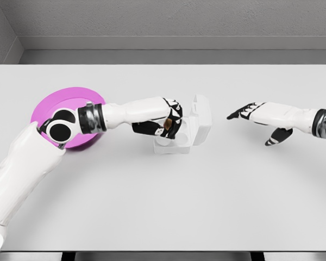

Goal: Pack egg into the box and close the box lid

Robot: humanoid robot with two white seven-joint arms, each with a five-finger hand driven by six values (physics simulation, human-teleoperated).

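Left robot hand (164, 123) clamped on egg (168, 126) over open white box (189, 129); right robot hand (256, 117) spread, empty. No readable writing.

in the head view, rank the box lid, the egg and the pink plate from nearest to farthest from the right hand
1. box lid: upright, on the box's right side, facing the right hand.
2. egg: left of the lid, held in the left hand over the box.
3. pink plate: far left, partly behind the left arm.
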